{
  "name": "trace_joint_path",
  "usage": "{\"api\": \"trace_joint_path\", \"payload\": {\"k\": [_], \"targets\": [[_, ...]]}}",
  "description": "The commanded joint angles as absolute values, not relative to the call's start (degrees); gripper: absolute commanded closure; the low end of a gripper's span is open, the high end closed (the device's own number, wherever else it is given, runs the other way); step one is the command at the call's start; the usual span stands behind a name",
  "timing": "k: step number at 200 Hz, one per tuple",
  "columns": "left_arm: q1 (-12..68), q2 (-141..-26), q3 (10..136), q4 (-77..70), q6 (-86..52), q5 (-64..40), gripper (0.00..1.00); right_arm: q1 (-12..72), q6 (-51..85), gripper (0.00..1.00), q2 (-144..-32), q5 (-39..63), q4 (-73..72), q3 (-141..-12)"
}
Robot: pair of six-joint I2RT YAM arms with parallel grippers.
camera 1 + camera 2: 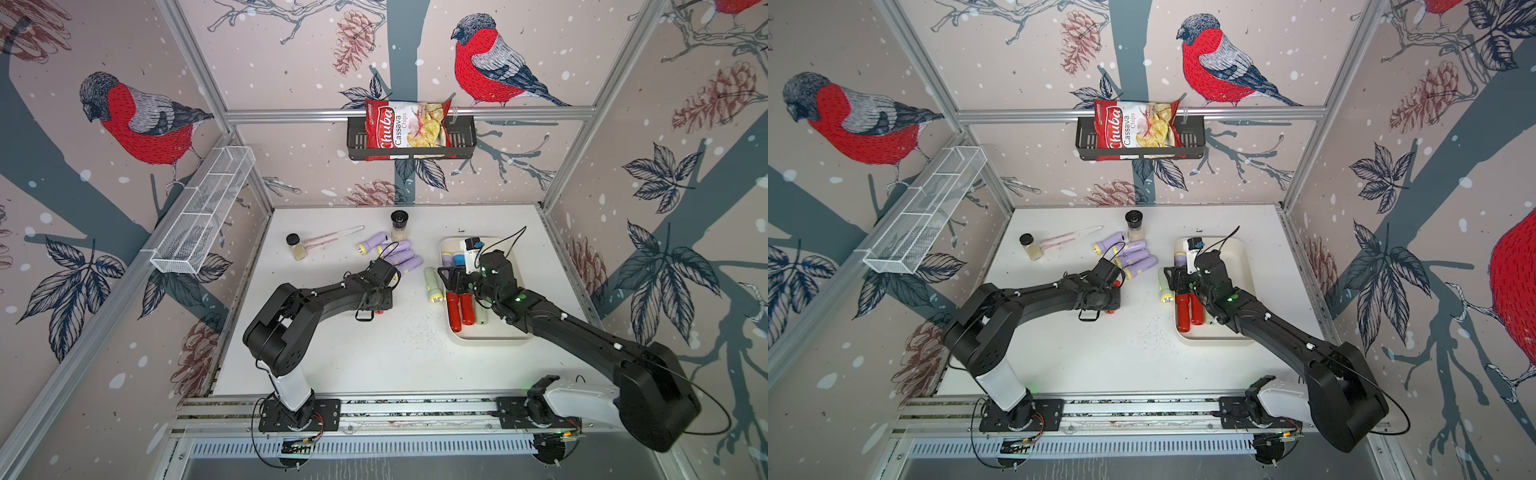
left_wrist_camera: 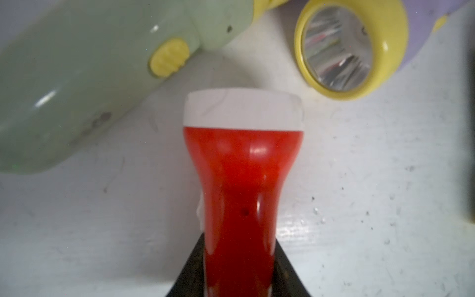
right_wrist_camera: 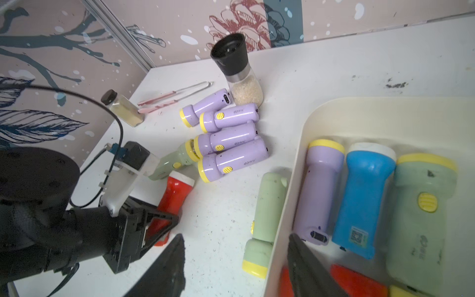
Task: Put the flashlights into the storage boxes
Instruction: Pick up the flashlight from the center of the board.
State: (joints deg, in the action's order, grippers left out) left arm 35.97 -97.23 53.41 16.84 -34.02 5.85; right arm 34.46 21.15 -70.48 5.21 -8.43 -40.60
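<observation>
My left gripper (image 2: 237, 257) is shut on the tail of a red flashlight (image 2: 241, 180) with a white head, lying on the table beside a pale green one (image 2: 77, 77) and a heap of lilac flashlights (image 1: 401, 257). In the top views the left gripper (image 1: 376, 301) hides most of the red one. My right gripper (image 3: 236, 246) is open and empty astride the left rim of the cream storage box (image 3: 359, 115). Inside lie lilac (image 3: 318, 190), blue (image 3: 365, 195), green (image 3: 421, 218) and red flashlights (image 1: 460, 309). Another green one (image 1: 432, 284) lies just outside that rim.
A clear jar with a black lid sits behind the lilac heap, another and pink tongs to the left of it. A white wire basket (image 1: 203, 212) hangs on the left wall. A black shelf (image 1: 465, 137) holding a chips bag hangs on the back wall.
</observation>
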Motion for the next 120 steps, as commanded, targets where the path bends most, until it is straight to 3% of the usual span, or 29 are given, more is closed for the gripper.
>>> {"api": "trace_joint_path", "payload": {"k": [1, 41, 84, 120], "targets": [[35.94, -93.19, 51.26, 13.53, -32.82, 4.64, 0.71, 34.54, 21.27, 0.37, -69.50, 5.31, -11.71, -40.09], [35.95, -81.06, 43.10, 1.27, -28.38, -2.53, 0.76, 35.26, 21.71, 0.38, -66.61, 7.69, -16.83, -37.46], [35.94, -68.35, 29.85, -23.85, -24.03, -14.36, 0.76, 40.87, 21.83, 0.38, -66.40, 9.84, -22.81, -37.31], [35.95, -64.58, 26.86, -29.30, -22.97, -17.29, 0.75, 44.75, 26.29, 0.33, -69.47, 11.94, -25.04, -39.16]]}}
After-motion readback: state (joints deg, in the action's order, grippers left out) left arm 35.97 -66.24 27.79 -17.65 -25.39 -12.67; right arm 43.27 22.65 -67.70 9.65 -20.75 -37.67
